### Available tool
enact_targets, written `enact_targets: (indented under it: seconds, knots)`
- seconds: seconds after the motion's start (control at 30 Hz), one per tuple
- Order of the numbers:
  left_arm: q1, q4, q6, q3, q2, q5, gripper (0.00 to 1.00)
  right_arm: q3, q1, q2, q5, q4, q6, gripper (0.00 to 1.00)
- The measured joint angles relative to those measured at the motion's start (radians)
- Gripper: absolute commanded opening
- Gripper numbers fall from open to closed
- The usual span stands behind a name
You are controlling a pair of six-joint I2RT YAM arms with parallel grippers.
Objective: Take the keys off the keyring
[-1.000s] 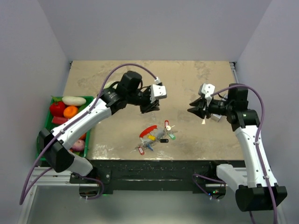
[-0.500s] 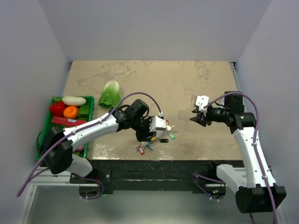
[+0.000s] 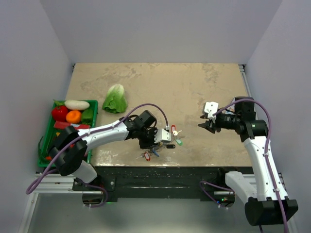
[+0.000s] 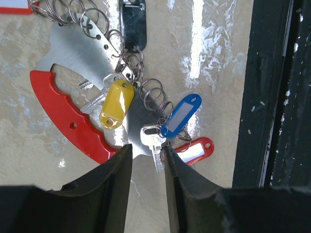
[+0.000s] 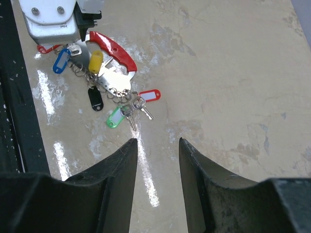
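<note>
The keys (image 4: 154,143) lie bunched on the table near its front edge, with yellow (image 4: 116,103), blue (image 4: 181,115), red and black tags. Thin rings of the keyring (image 4: 154,92) join them to a silver plate with a curved red handle (image 4: 58,109). My left gripper (image 4: 147,151) is low over the bunch and open. A silver key's blade lies in the gap, and the right fingertip (image 4: 171,154) touches the ring beside it. From above, the left gripper (image 3: 158,140) covers part of the keys (image 3: 174,136). My right gripper (image 3: 201,122) hovers open and empty right of the keys (image 5: 131,110).
A green basket (image 3: 50,141) of vegetables stands at the table's left edge. A lettuce (image 3: 115,99) lies behind it on the table. The black front edge (image 4: 272,97) runs close beside the keys.
My left arm has swung down and forward from mid-table onto the key bunch, uncovering the lettuce, and its jaws have opened. My right gripper drew slightly back toward the near edge.
</note>
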Motion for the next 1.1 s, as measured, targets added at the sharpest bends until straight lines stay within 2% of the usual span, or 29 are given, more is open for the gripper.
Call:
enact_targets:
  seconds: [0.4,0.63,0.83,1.07,1.1]
  knots:
    - [-0.015,0.038,0.034,-0.047,0.018,-0.003,0.36,-0.004,0.000,0.000,0.000,-0.005,-0.003,0.43]
    - [-0.021,0.085,0.033,-0.050,0.064,0.001,0.29,-0.006,0.000,0.000,0.000,-0.010,-0.003,0.43]
    - [-0.022,0.088,0.033,-0.050,0.068,0.014,0.21,-0.013,0.000,-0.001,0.000,-0.015,-0.003,0.43]
    - [-0.025,0.090,0.032,-0.047,0.071,0.042,0.00,-0.013,0.000,-0.001,0.000,-0.015,-0.003,0.43]
    - [-0.026,0.087,0.032,-0.044,0.072,0.047,0.00,-0.013,0.000,-0.001,0.000,-0.015,-0.003,0.43]
